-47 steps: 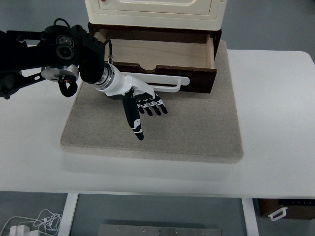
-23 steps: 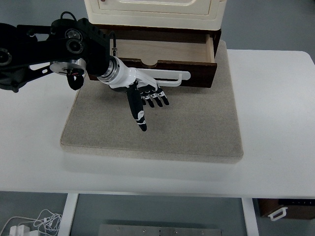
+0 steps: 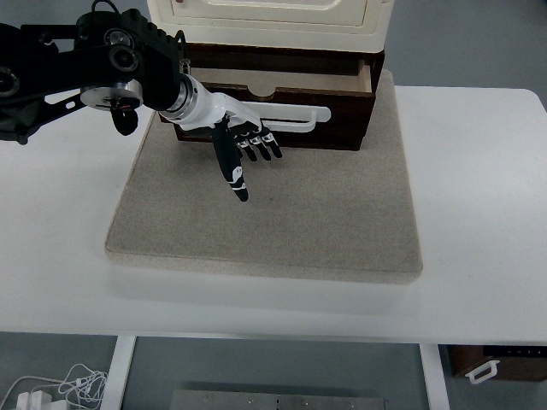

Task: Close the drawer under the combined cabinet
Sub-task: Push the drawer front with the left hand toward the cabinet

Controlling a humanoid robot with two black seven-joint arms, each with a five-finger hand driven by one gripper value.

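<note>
From the top view, the left hand (image 3: 242, 149) presses its back against the white handle (image 3: 295, 114) of the wooden drawer (image 3: 282, 107) under the cream cabinet (image 3: 265, 21), fingers hanging open and gripping nothing. The drawer is nearly shut (its visible sliver looks empty), so the next move is probably a final straight push inward, keeping contact above the grey mat (image 3: 273, 213).

My one camera looks steeply down from my own side (no second view to share with), far enough to take in most of the white rectangular tabletop (image 3: 479, 171), cabinet at frame top.
</note>
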